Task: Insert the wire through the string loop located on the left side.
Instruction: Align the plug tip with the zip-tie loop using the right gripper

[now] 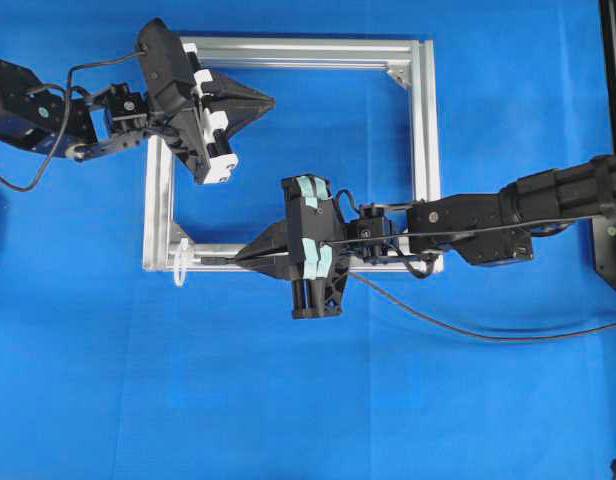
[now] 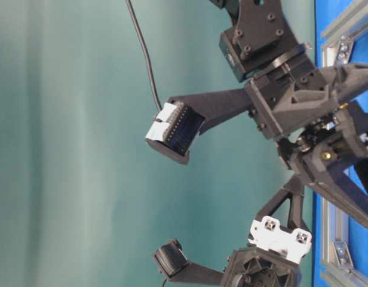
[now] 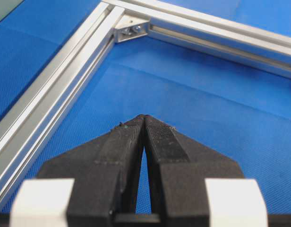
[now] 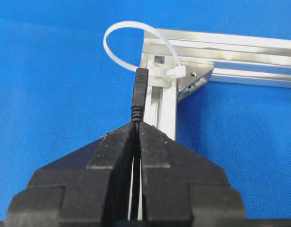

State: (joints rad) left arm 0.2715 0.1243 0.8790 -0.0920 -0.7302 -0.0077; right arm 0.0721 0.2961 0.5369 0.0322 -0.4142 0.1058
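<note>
The right gripper [image 4: 137, 125] is squeezing its two black fingers tight on the wire [image 4: 139, 97]. The stiff black plug is sticking out past the fingertips. It is pointing at the string loop [image 4: 131, 35], a thin white zip tie. The plug's end is sitting right in front of the loop's lower edge, near its little white lock. I cannot tell if the tip is inside the ring yet.

The loop is hanging on the corner of the silver frame [image 4: 230, 47] and curving out over the blue cloth [image 4: 51, 94]. From above, that corner is at the frame's lower left, and the rest of the wire [image 1: 468, 330] is trailing off to the right across the cloth.

The left gripper [image 3: 144, 120] is pressing its fingers together with nothing between them. It is hanging over the cloth inside the frame, near the top left corner.
</note>
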